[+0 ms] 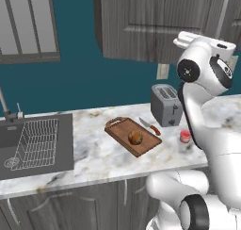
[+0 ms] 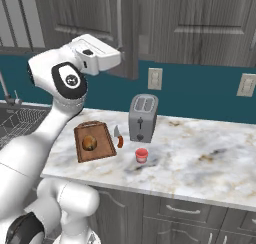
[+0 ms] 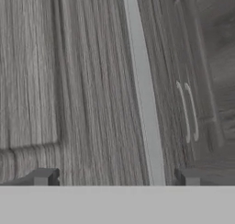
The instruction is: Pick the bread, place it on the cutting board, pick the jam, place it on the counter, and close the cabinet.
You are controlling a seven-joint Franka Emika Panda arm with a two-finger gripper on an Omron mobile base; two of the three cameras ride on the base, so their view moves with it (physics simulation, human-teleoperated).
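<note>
Bread (image 1: 135, 137) on cutting board (image 1: 146, 146), jam (image 2: 142, 155) on counter (image 2: 210, 158); cabinet (image 3: 82, 81) left. My gripper (image 3: 114, 178) is wide, empty; door edge runs top-to-bottom at frame centre, dead ahead between my fingertips (image 3: 43, 176).

A boxy silver two-slot toaster (image 1: 166, 104) is stood upright against the teal wall. A red-handled steel knife (image 1: 150, 126) is laid just beside it. A wire dish rack (image 1: 37, 142) is set in the dark sink (image 1: 66, 144). Two pale wall sockets (image 2: 155, 78) are mounted behind.
</note>
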